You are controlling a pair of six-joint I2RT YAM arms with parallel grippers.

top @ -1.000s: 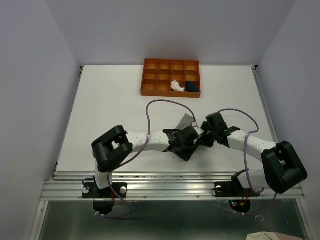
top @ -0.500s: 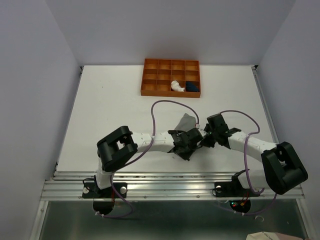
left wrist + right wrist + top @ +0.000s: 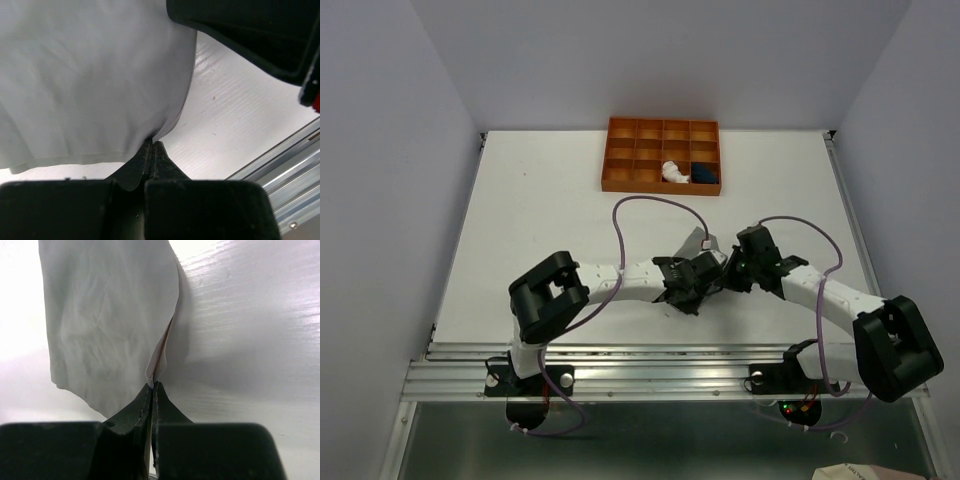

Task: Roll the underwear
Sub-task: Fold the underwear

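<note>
Left pincer and right pincer are each pinched fully closed on an edge of the plain grey soft cloth underwear, which lies on the white tabletop. The cloth looks light and limp, so edge grips suit it.

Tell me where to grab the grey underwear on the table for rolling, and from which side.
Pinch its near edge at two spots, coming in low from the arms' side. The grey underwear lies thin and mostly flat on the table, so only an edge gives anything to pinch. The left gripper and right gripper are shut on that edge, each holding a small fold.
</note>
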